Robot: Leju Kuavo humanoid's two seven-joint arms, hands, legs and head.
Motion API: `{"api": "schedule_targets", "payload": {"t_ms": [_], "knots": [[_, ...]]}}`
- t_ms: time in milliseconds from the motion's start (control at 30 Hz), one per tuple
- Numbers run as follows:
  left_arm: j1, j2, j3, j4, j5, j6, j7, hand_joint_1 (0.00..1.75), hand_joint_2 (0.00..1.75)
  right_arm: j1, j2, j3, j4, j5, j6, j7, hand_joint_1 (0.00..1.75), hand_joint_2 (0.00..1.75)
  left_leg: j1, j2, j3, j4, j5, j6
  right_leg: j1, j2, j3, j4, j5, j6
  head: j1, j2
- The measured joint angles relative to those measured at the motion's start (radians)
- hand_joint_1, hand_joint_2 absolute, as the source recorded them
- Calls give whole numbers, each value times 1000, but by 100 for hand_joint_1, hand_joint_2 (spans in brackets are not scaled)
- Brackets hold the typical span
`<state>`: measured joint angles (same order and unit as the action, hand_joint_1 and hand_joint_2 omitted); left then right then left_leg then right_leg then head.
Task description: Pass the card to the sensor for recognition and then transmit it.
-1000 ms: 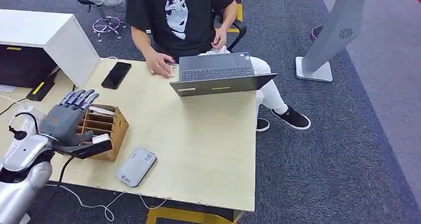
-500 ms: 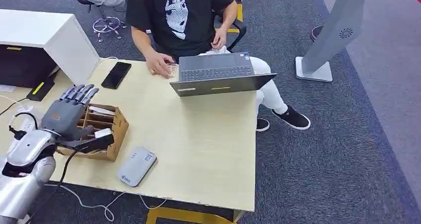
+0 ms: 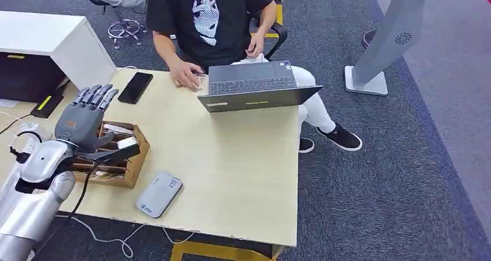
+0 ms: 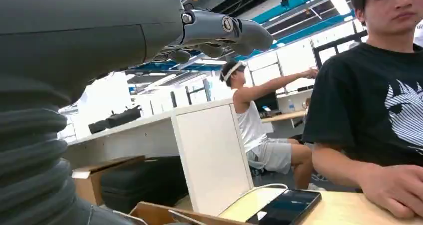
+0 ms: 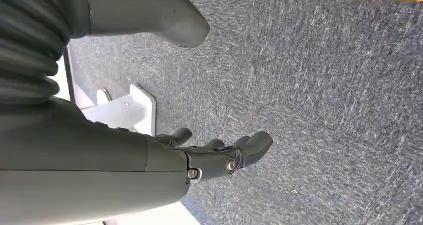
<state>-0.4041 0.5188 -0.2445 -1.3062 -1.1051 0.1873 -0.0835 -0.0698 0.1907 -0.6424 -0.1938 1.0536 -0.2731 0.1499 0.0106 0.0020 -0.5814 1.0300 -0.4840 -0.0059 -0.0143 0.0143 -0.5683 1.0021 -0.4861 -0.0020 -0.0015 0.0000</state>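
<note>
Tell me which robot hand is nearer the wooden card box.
Left. The left hand sits directly over the wooden card box; the right hand hangs over carpet, away from the table.

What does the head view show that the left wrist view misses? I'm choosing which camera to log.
Head view alone: the laptop, the grey sensor near the desk's front edge, and the cards in the wooden box.

Left wrist view alone: the head and upper body of a second person seated behind the white cabinet.

Both: the black phone, the white cabinet, the seated person in the black T-shirt and the left robot hand.
</note>
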Motion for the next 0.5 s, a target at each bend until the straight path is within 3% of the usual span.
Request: {"api": "schedule_targets", "payload": {"t_ms": [500], "knots": [[-2, -10, -10, 27, 3, -4, -2, 0, 175, 0, 0, -2, 0, 0, 0, 0, 0, 175, 0, 0, 0, 0, 0, 0, 0, 0, 0, 0, 0, 0, 0, 0]]}}
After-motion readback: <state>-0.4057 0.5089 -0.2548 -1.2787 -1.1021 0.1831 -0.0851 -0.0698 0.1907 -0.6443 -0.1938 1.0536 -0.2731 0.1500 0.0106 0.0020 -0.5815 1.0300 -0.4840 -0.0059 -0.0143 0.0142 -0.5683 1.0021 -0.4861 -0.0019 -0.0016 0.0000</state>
